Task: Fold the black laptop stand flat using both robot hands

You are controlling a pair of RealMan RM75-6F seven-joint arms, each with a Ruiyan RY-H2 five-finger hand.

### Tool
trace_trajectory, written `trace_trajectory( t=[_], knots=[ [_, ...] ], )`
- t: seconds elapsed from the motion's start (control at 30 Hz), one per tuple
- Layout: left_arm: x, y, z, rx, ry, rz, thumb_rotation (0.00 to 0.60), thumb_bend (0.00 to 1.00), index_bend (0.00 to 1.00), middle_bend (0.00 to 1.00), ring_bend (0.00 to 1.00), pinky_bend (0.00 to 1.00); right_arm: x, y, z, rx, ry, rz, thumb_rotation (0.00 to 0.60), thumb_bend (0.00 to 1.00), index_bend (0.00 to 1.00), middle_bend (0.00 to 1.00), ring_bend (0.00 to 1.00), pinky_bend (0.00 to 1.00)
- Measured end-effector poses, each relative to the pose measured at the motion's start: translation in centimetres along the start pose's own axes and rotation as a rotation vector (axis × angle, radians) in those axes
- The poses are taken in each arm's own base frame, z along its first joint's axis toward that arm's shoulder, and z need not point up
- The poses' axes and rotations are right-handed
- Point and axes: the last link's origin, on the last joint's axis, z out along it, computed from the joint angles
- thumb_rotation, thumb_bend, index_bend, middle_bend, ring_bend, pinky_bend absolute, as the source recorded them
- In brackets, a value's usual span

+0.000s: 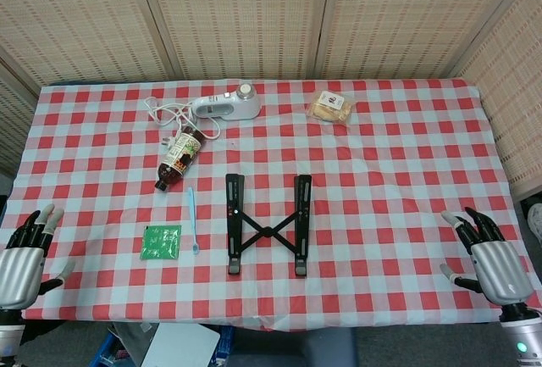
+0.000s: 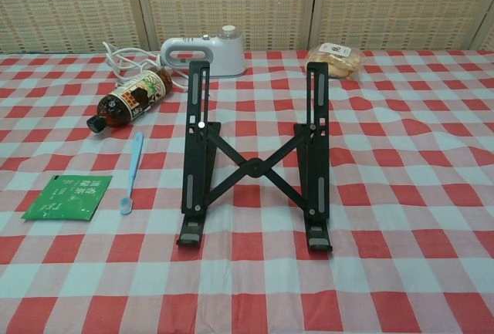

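The black laptop stand [image 1: 268, 224] stands unfolded at the middle of the checked table, its two rails joined by a crossed brace [image 2: 252, 167]. In the chest view the stand [image 2: 255, 156] rises tilted with its feet toward the front edge. My left hand [image 1: 22, 253] hovers at the table's near left corner, fingers apart, holding nothing. At the near right corner my right hand [image 1: 490, 255] is likewise empty with spread fingers. Both hands are far from the stand and neither shows in the chest view.
Left of the stand lie a light blue spoon [image 1: 191, 219], a green packet [image 1: 161, 241] and a brown bottle [image 1: 179, 158] on its side. At the back are a white corded appliance [image 1: 225, 106] and a wrapped bread pack [image 1: 332, 106].
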Motion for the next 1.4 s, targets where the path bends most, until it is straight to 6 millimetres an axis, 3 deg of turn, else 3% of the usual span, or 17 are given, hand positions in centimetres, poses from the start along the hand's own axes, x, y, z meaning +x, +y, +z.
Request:
trace_trajectory(
  t=[0.27,0.57,0.97,1.07,1.17,1.4],
  knots=[
    [-0.2,0.4,0.2,-0.027,0.003,-0.013,0.600,0.26,0.05,0.00,0.03,0.17,-0.8,-1.0,1.5,0.012,-0.064,0.056,0.600,0.19,0.12,0.16,0.05,0.10],
    [-0.1,1.2,1.2,-0.098,0.013,-0.061,0.600,0.26,0.05,0.00,0.05,0.17,-2.1,-4.5,5.5,0.114,-0.167,0.220,0.600,0.16,0.08,0.15,0.03,0.10],
    [1.2,3.8,6.3,-0.280,-0.064,-0.392,0.600,0.25,0.10,0.07,0.13,0.22,-4.2,-11.0,10.0,0.210,-0.336,0.502,0.600,0.00,0.00,0.07,0.00,0.06],
    [1.4,4.8,8.0,-0.322,-0.117,-0.498,0.536,0.24,0.10,0.08,0.14,0.23,-4.7,-12.1,10.6,0.204,-0.367,0.565,0.600,0.00,0.00,0.06,0.00,0.05],
    [1.6,6.0,9.5,-0.368,-0.172,-0.594,0.378,0.23,0.11,0.08,0.14,0.23,-5.2,-12.8,11.3,0.187,-0.386,0.628,0.600,0.00,0.00,0.06,0.00,0.05],
    [1.1,9.1,13.9,-0.435,-0.335,-0.716,0.357,0.22,0.11,0.09,0.15,0.24,-6.4,-14.2,12.8,0.162,-0.417,0.653,0.600,0.00,0.00,0.05,0.00,0.04]
  ],
)
